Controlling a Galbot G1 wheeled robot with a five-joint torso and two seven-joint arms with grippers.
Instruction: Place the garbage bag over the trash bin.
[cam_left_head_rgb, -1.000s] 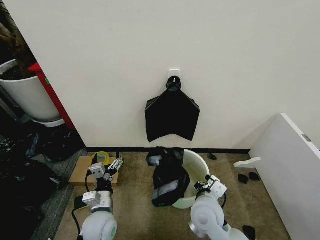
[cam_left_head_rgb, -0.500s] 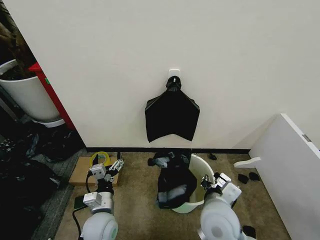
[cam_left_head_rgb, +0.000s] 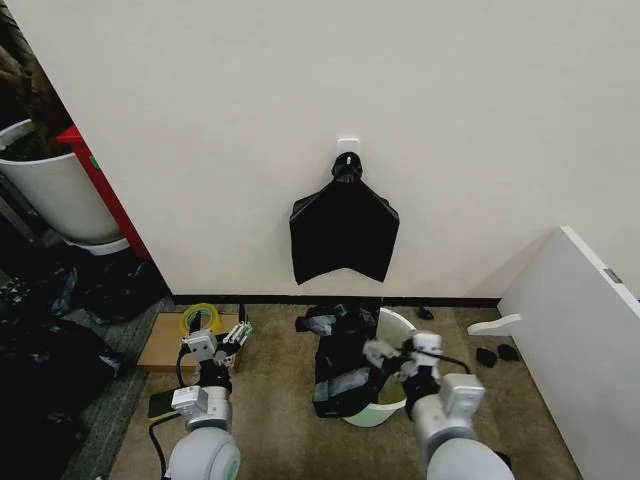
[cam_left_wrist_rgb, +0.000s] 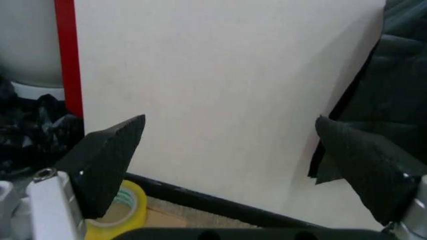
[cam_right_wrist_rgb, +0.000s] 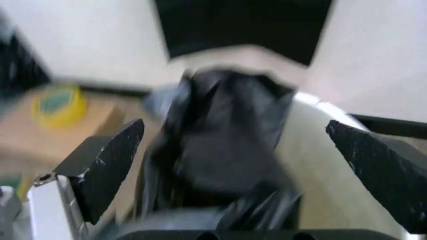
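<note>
The white trash bin (cam_left_head_rgb: 397, 328) stands on the carpet below the wall, with its pale greenish base (cam_left_head_rgb: 385, 410) showing. The crinkled black garbage bag (cam_left_head_rgb: 340, 365) hangs over the bin's left rim and down its outer side. My right gripper (cam_left_head_rgb: 398, 352) is open just above the bin's mouth, pointing at the bag. In the right wrist view the bag (cam_right_wrist_rgb: 220, 135) and the bin's rim (cam_right_wrist_rgb: 333, 150) lie beyond my right gripper (cam_right_wrist_rgb: 233, 127), with nothing between its fingers. My left gripper (cam_left_head_rgb: 232, 333) is open at the left, away from the bin, and in the left wrist view my left gripper (cam_left_wrist_rgb: 230, 121) faces the wall.
A flat black bag (cam_left_head_rgb: 344, 235) hangs from a wall hook above the bin. A yellow tape roll (cam_left_head_rgb: 203, 317) lies on cardboard (cam_left_head_rgb: 170, 350) at the left. A white planter (cam_left_head_rgb: 50, 190) stands at the far left and a white board (cam_left_head_rgb: 580, 330) at the right.
My right arm has swung round, bringing its gripper from the bin's right side to over its mouth. The bag and bin have shifted slightly. The left arm has barely moved.
</note>
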